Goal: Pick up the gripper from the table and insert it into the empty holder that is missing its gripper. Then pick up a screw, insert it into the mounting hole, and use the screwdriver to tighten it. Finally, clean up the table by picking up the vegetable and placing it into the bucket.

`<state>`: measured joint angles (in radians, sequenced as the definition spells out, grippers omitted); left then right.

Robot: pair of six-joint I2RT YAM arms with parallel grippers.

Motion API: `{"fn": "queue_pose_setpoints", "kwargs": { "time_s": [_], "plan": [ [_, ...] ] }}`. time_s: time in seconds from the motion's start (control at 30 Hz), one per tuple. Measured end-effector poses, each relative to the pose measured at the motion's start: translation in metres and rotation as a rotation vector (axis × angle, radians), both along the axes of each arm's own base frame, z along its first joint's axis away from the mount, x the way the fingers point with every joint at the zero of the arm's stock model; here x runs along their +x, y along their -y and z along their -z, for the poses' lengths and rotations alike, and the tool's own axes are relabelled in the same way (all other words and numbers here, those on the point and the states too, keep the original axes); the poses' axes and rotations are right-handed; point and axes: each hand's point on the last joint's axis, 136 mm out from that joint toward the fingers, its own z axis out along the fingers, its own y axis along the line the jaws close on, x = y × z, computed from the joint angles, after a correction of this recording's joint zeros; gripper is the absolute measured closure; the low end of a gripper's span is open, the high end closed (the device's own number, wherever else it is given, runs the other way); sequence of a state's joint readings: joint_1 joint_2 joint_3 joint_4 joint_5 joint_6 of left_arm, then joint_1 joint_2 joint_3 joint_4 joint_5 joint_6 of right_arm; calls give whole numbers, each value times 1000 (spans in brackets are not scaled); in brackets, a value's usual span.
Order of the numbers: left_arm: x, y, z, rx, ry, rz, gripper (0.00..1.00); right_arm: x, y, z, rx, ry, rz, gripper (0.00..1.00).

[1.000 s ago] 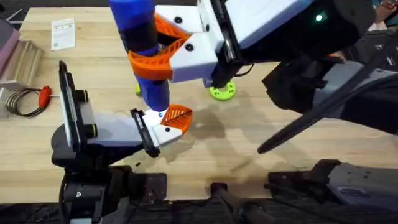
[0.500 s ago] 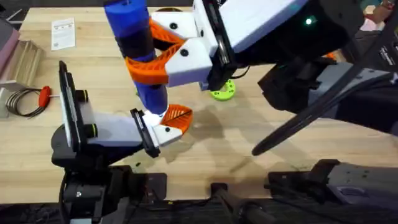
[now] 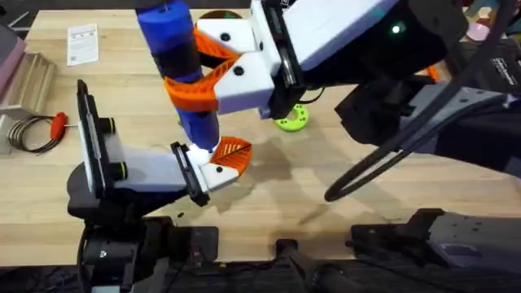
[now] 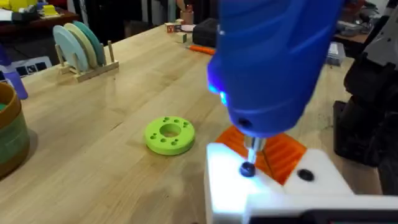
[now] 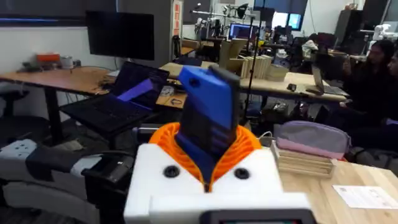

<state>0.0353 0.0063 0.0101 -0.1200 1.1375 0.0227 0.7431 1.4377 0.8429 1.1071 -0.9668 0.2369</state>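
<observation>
**Screwdriver tip on screw at holder, right gripper clamped on driver**

The screwdriver (image 3: 183,69) stands near upright over the holder (image 3: 207,172), its short metal tip (image 4: 252,147) down on a dark screw head (image 4: 247,169) in the holder's white top face. A blue light glows on the driver body just above the tip. A second dark hole (image 4: 305,175) sits beside the screw on the same white face. The gripper (image 3: 232,155), the orange ribbed wedge, is seated in the holder, sticking out just beside the driver tip.

The right gripper (image 3: 213,72) is closed around the screwdriver's barrel, its orange pads (image 5: 239,146) pressed on both sides of the blue body, white finger blocks behind them. The right arm reaches across from the right to above the holder.

The holder belongs to the grey-black arm, which is the left arm; its own left gripper (image 3: 203,175) is the jaw being worked on, and whether its fingers are apart or together cannot be told.

A green disc (image 3: 291,119) with holes lies on the table (image 3: 309,187) beyond the holder, near the right gripper. The bucket (image 4: 11,127) stands farther off past the disc. A red-handled tool (image 3: 58,124) lies well apart from the holder, near a wire coil.
</observation>
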Motion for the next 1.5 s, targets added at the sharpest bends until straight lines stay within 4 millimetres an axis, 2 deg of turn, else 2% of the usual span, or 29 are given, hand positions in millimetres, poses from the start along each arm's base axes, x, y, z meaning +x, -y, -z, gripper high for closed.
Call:
{"fn": "queue_pose_setpoints", "kwargs": {
  "time_s": [1.5],
  "plan": [
    [0, 0, 0, 0, 0, 0, 986, -2, -2, 6, -12, 14, -16, 981]
  ]
}}
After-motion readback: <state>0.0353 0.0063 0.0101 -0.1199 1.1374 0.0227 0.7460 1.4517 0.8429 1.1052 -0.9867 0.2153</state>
